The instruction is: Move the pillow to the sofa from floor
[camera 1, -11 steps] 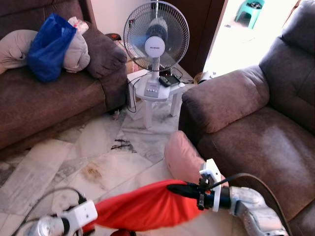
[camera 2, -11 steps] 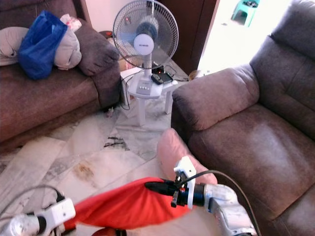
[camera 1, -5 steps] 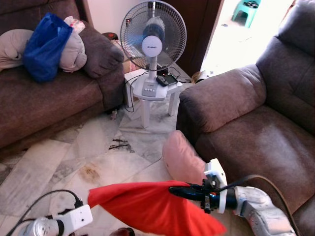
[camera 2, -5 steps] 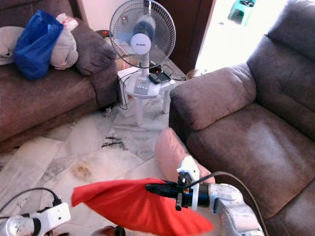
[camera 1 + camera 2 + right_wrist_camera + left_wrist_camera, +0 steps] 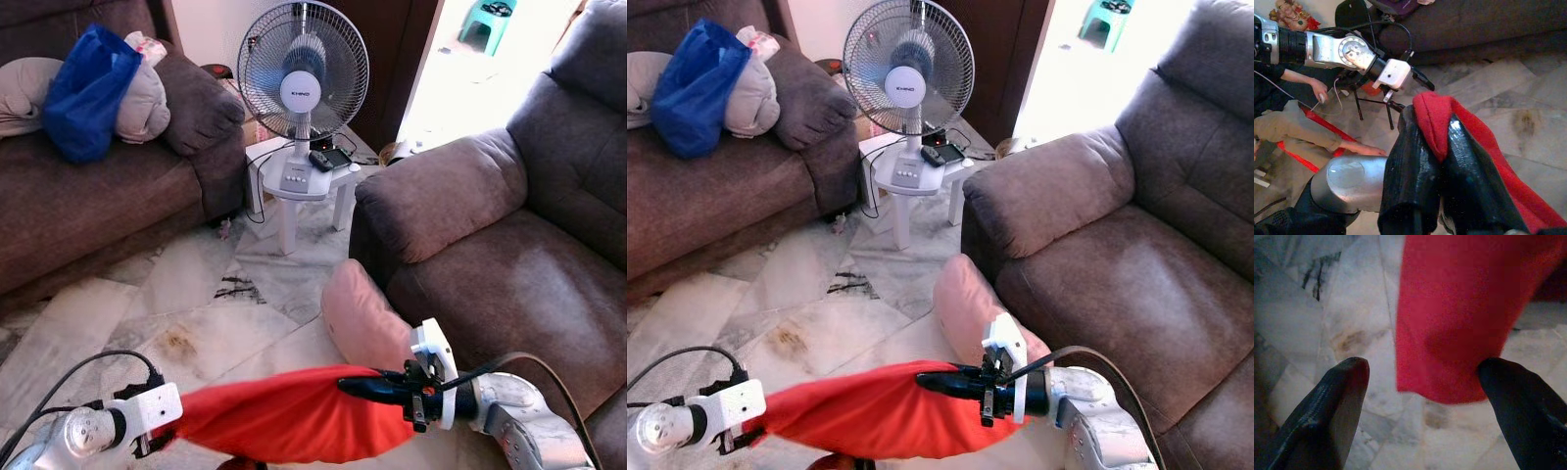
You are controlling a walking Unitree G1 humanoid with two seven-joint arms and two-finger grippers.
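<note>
The red cloth (image 5: pixel 294 416) is hanging off the floor, stretched crosswise between the two arms, its long axis running left to right in front of the robot. The right gripper (image 5: pixel 364 387) is pinching one end: in the right wrist view its fingers (image 5: pixel 1420 166) are closing tight on a fold of red fabric. The left gripper (image 5: pixel 1422 396) is standing spread wide; the cloth's other end is dangling between its fingertips (image 5: pixel 1332 401) without visible contact on either. So the right arm is doing the carrying.

The sofa (image 5: pixel 509 264) is lying to the right and ahead, its seat higher than the cloth and just beyond the right gripper, so the coming move is probably a lift up and rightward over the seat edge.

A pink cushion (image 5: pixel 362 313) is leaning against the sofa front, partly hidden behind the right wrist. The cloth's lower edge is showing in the head views.
</note>
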